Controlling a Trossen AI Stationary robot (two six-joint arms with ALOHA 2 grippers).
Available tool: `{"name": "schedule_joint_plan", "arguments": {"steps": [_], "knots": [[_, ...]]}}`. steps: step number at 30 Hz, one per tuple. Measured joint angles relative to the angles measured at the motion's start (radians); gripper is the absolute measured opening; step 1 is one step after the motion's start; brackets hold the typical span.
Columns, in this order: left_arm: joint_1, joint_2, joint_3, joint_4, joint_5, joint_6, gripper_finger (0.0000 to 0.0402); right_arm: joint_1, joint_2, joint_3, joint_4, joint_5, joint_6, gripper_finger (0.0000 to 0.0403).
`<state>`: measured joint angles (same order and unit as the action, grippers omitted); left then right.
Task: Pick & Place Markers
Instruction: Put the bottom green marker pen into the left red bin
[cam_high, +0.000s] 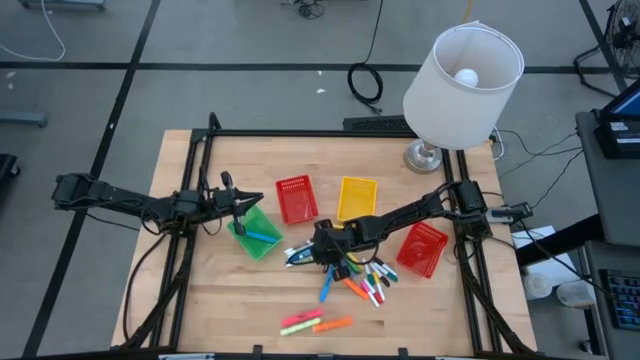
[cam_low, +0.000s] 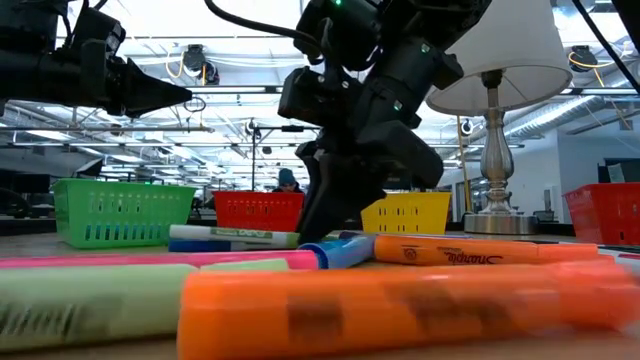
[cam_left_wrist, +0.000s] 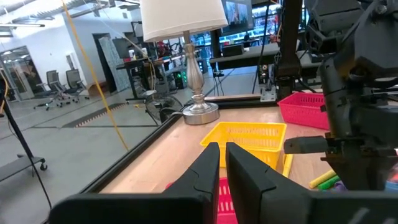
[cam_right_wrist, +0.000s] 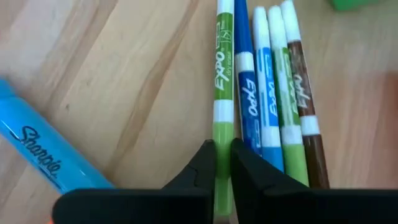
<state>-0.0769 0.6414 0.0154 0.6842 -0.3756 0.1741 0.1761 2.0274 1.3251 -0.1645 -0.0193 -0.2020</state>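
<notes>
- Right tool (cam_right_wrist: 222, 163) pinches a green marker (cam_right_wrist: 223, 74) lying on the counter (cam_right_wrist: 124, 74).
- Left tool (cam_left_wrist: 222, 163) hovers, seemingly over the green basket (cam_high: 255, 231), fingers narrow, empty.

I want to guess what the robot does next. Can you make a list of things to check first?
1. Right gripper jaws closed on the green marker: ok.
2. Only one marker gripped; the blue marker lies right beside it: cannot tell.
3. Green basket has room: ok, one blue marker inside.
4. Left gripper out of the way: not ok, it hangs over the green basket.
5. Lamp away from the arms: ok.
</notes>
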Motion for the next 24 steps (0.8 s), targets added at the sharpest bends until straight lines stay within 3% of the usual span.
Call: {"name": "schedule_joint_plan", "arguments": {"steps": [8,24], "knots": [[0.000,0.000,0.000,-0.001,0.000,0.000,0.0037,0.008,-0.009,0.000,0.025,0.075,-0.008,0.0014],[0.000,0.000,0.000,-0.003,0.000,-0.003,0.0037,0.017,-0.013,0.000,0.035,0.086,-0.040,0.0014]]}}
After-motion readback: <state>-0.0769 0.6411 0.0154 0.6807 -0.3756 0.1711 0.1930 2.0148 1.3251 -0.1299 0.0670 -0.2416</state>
